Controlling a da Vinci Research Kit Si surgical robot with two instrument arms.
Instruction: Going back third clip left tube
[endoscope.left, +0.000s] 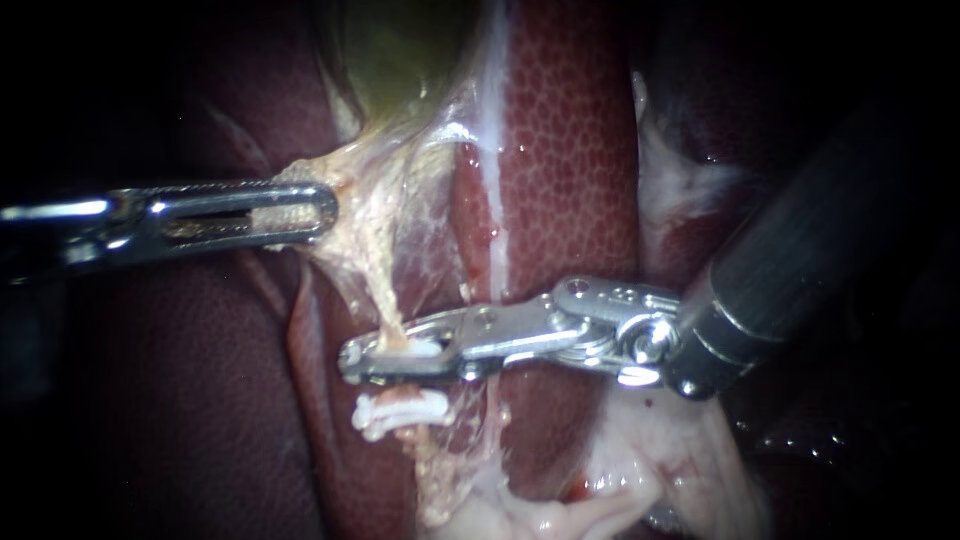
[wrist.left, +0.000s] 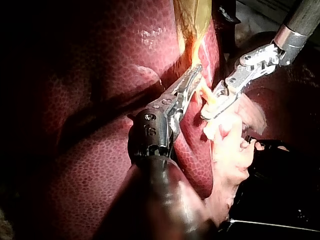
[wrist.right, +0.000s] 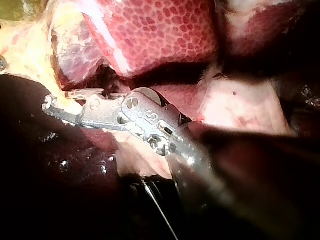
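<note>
Liver bed: dark red, mottled liver (endoscope.left: 570, 150) fills the scene, with the glossy greenish gallbladder (endoscope.left: 400, 50) at the far side.
Tube: a thin pale yellow tube (endoscope.left: 385, 305) runs from the stretched tissue below the gallbladder toward the near side, left of centre.
Clips: one small white plastic clip (endoscope.left: 415, 348) sits across the tube. Another white clip (endoscope.left: 400, 410) lies on the tube just nearer.
Right instrument: the slender silver right instrument's hand (endoscope.left: 365, 360) points left across the tube from a dark shaft slanting in from the right. Its jaws are barely parted, with a slim dark gap showing, and they hold the small white clip.
Left instrument: the left instrument's hand (endoscope.left: 320, 210) lies level, its slotted jaws closed on yellowish-white membrane (endoscope.left: 365, 190) at the gallbladder's neck, holding it taut to the left.
Risk: if the jaws withdraw too narrow or at an angle, a hooked tip could catch the clip and drag or tear the tube. Extra pull from the left could add strain.
</note>
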